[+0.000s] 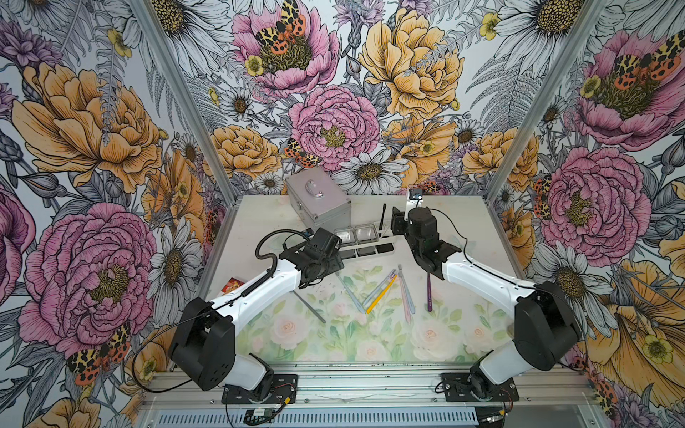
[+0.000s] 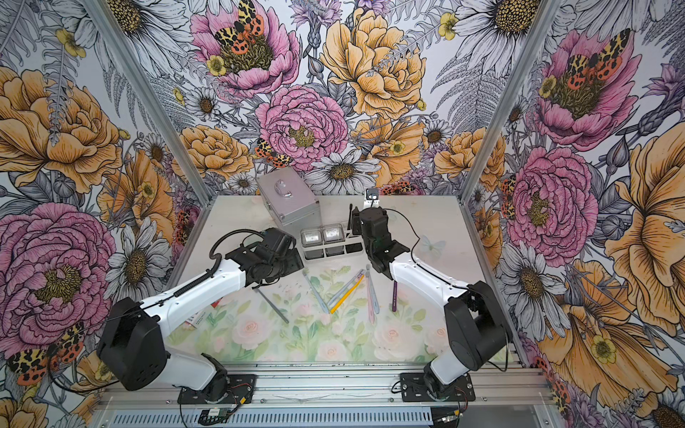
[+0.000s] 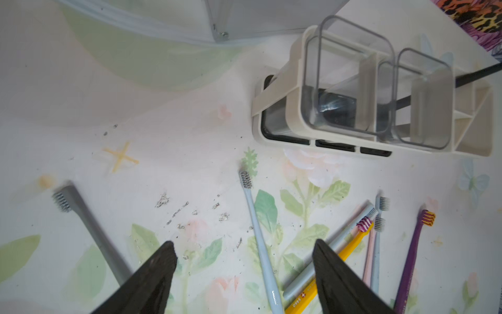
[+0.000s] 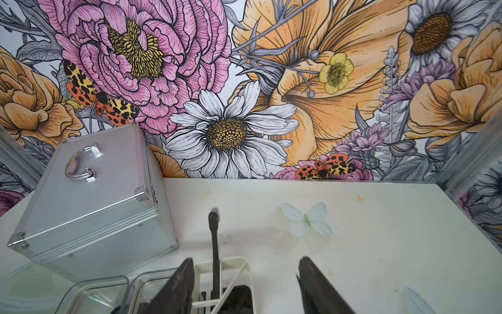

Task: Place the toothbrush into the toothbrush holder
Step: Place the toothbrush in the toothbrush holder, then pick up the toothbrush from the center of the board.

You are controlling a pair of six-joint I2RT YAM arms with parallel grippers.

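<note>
Toothbrush holder [image 3: 294, 114]: white three-bay caddy with dark lower front openings. It stands on the tabletop [image 1: 463, 226] just in front of the silver metal case [image 1: 318, 202], between the two arms in both top views.
Cups [image 1: 365, 233]: two square clear cups sit in the two bays nearer the left arm.
Black toothbrush [image 4: 215, 244]: stands near-upright in the third bay, at the right-arm end. The bristle head is up and the handle end is down inside.
Right tool [image 4: 245, 259]: hangs over that end bay with its jaws spread. The black toothbrush stands between them, with a gap visible on each side. It is released and grips nothing.
Left tool [image 3: 243, 243]: its jaws are wide apart and empty. It hangs above the loose brushes.
Loose toothbrushes: the grey [image 1: 309, 307], pale blue [image 1: 350, 292], yellow [image 1: 381, 294], pink [image 1: 405, 300] and purple [image 1: 429, 292] brushes lie flat on the tabletop, in front of the holder and apart from it.
</note>
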